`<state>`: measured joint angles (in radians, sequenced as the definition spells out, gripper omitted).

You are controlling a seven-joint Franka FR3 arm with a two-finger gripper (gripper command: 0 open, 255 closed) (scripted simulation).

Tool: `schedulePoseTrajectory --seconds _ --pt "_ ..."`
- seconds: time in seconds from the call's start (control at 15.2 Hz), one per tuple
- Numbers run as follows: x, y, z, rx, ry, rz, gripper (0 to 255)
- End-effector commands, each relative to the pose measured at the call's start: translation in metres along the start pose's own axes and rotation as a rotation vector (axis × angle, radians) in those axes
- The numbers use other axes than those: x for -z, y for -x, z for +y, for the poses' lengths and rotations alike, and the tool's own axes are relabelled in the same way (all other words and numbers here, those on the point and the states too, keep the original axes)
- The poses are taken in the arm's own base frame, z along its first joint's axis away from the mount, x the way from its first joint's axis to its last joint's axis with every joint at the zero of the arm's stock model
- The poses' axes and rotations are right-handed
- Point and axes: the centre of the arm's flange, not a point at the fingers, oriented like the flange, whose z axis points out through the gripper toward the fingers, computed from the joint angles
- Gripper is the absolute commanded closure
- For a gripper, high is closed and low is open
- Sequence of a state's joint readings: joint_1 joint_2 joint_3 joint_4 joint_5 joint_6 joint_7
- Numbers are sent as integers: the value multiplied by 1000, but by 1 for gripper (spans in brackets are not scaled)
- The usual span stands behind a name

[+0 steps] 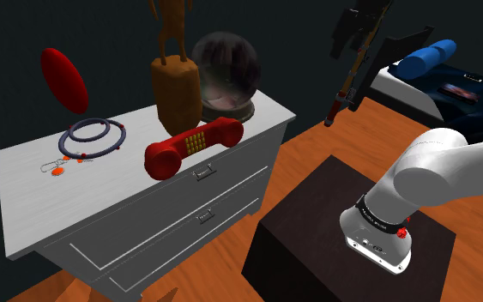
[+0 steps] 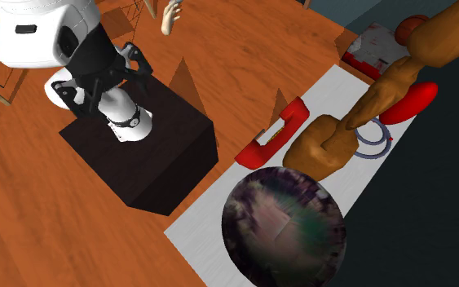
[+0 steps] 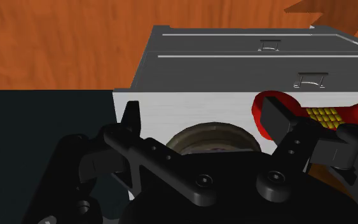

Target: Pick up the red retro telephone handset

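- Black, both fingers of my pincer stand wide apart and grip nothing. The pick-up is all ahead of me: line up, come down, close, lift.
- The dark stand sits under my arm. Beyond it a strip of wooden floor lies open up to the dresser.
- The red handset lies flat on the dresser top, just inside the front edge and nearer the corner by my stand. Its length runs along that edge. In the wrist view it lies beside one finger, not between the two.
- I judge the front-edge side free for a descent from above.
- Just behind the handset stand a brown carved figure and a glass ball, so room is tight toward the back edge.
- A red oval piece shows toward the far corner, well apart from my work.
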<state>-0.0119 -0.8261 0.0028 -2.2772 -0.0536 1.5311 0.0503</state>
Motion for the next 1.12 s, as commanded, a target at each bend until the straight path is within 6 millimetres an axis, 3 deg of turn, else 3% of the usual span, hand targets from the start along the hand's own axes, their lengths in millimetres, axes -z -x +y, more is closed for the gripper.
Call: schedulePoseTrajectory --seconds 0.0,0.53,1.06 --pt "0 0 0 0 0 0 0" --pt "-45 -13 -99 -255 27 -58 0" --pt "-93 -47 -190 -511 53 -116 0"
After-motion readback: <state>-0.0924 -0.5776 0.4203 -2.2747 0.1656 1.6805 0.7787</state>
